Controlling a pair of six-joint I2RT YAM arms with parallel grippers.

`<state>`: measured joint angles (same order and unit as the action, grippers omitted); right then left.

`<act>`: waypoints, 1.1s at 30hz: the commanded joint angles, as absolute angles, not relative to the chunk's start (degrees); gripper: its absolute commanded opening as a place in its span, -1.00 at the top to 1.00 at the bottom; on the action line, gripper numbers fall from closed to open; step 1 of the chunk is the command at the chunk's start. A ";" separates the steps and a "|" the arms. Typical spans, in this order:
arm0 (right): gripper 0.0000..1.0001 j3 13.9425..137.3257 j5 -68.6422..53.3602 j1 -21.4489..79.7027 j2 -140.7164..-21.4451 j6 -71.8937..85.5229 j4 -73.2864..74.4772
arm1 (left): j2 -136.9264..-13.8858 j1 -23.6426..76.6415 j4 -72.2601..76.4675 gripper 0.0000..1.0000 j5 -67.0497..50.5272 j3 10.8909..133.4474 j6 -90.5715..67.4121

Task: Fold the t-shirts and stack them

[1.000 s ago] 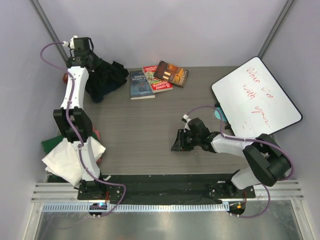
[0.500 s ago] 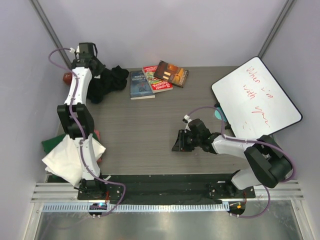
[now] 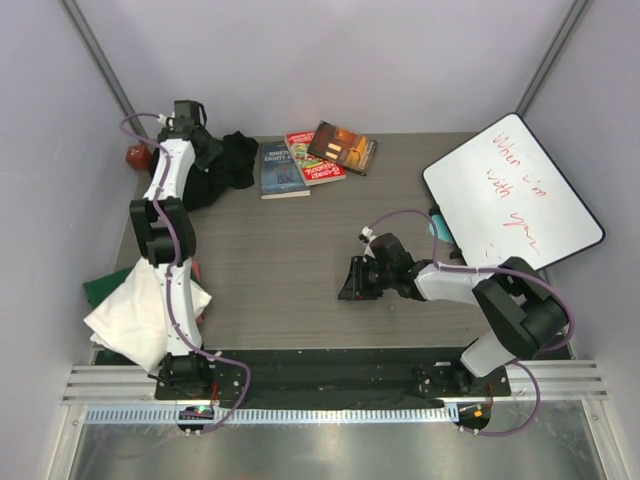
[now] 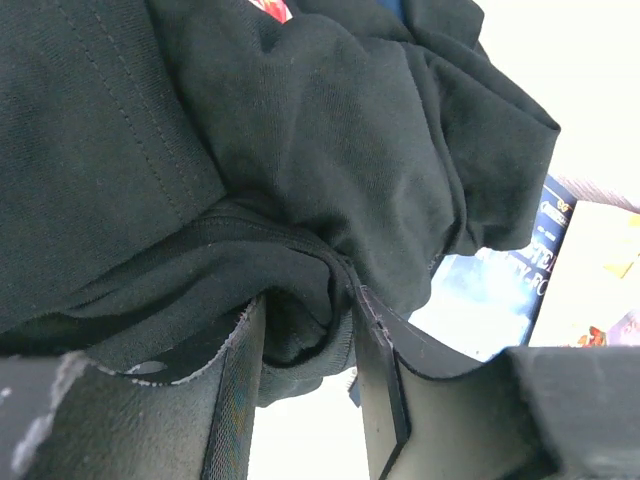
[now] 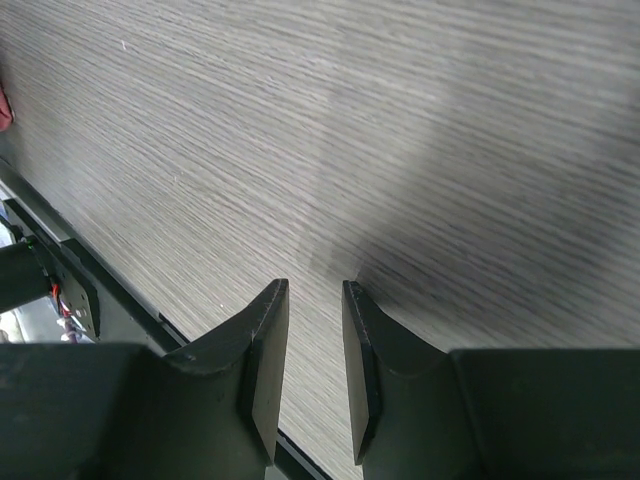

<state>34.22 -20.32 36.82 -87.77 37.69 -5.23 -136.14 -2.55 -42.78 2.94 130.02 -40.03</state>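
Left gripper (image 4: 305,310) was observed spread, a black t-shirt (image 4: 330,160) fold lodged between its jaws; right gripper (image 3: 352,280) was stationed well apart.

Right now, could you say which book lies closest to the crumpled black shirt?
The blue book, beside the black cloth shirt; the red book and brown book lie farther right.

Grey wood-grain table (image 3: 290,260), pale lilac walls (image 3: 350,60), even light

Middle of the table (image 3: 280,260) lies open; books (image 3: 305,160) crowd upper centre, whiteboard (image 3: 510,190) fills the right; black shirt (image 3: 230,160) heaps upper left, white shirt (image 3: 125,320) lower left.
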 commanded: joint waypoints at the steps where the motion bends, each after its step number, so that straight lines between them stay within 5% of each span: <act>1: 0.32 35.42 -19.07 37.18 -90.09 36.47 -4.66 | -136.41 -2.37 -40.25 0.19 2.11 131.05 -39.02; 9: 0.32 35.33 -19.34 37.18 -90.88 36.47 -4.92 | -136.76 -2.29 -39.90 0.29 0.88 130.69 -38.85; 12: 0.32 35.07 -19.42 37.18 -91.05 36.56 -5.10 | -135.79 -2.37 -39.55 0.47 0.62 130.78 -38.76; 14: 0.32 34.98 -19.34 37.18 -91.05 36.65 -5.27 | -134.48 -2.37 -39.46 0.93 0.44 130.96 -38.50; 15: 0.32 34.81 -19.34 37.18 -91.05 36.74 -5.27 | -133.95 -2.37 -39.55 1.00 0.53 131.04 -38.41; 33: 0.32 33.58 -19.60 37.26 -88.42 38.50 -6.59 | -113.48 -0.70 -37.97 0.99 0.18 131.75 -35.07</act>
